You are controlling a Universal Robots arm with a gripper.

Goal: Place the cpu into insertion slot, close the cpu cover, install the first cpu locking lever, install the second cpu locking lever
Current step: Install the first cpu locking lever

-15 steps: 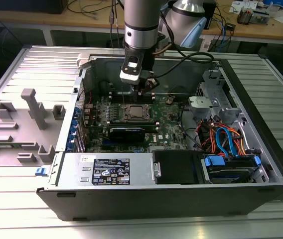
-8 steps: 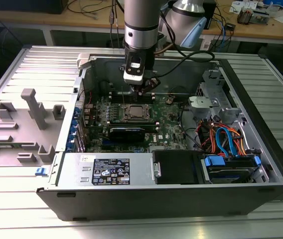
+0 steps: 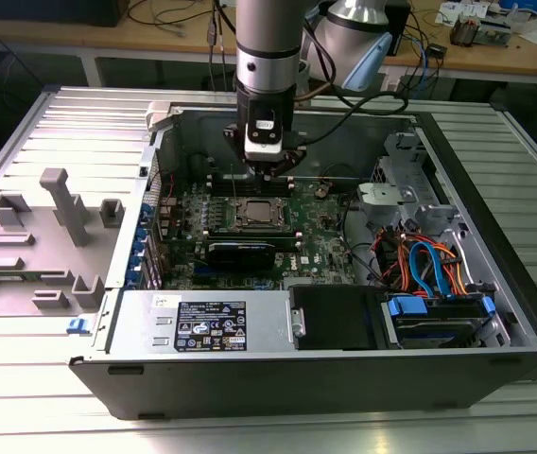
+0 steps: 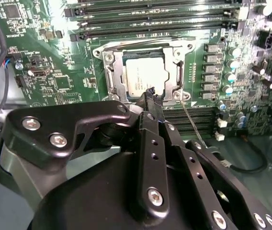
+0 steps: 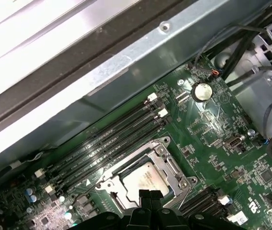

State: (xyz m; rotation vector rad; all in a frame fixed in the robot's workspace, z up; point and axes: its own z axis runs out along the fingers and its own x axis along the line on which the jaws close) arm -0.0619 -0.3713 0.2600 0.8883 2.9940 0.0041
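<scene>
- Gripper (image 4: 151, 97): black metal linkage with bolted plates; it is hanging straight down from the arm into the open case (image 3: 495, 284). Its slim fingertips are lying drawn together with nothing visible between them. The tips are hovering just over the far edge of the socket, judged to be there for working the retention hardware.
- Cpu (image 4: 143, 76): flat square chip with a matt silver-grey lid, lying seated and level inside the insertion slot (image 4: 106, 56). The placing step is looking done.
- Cpu cover (image 4: 118, 76): thin stamped silver frame, lying folded down around the chip, whose lid is showing through the cut-out window.
- Wire lever (image 4: 189, 117): thin bright rod, slanting away from the socket corner and appearing not yet latched. A second rod (image 4: 141, 40) is running along the near rim; whether it is hooked is unclear.
- Motherboard (image 4: 54, 72): green, glossy, densely populated, with long black memory slots (image 4: 150, 19) flanking the socket.
- Coin cell (image 5: 202, 91): round, shiny, sitting well apart from the socket.
- Bench (image 3: 51, 397): ribbed pale metal, carrying the case and a grey moulded fixture (image 3: 56, 222).
</scene>
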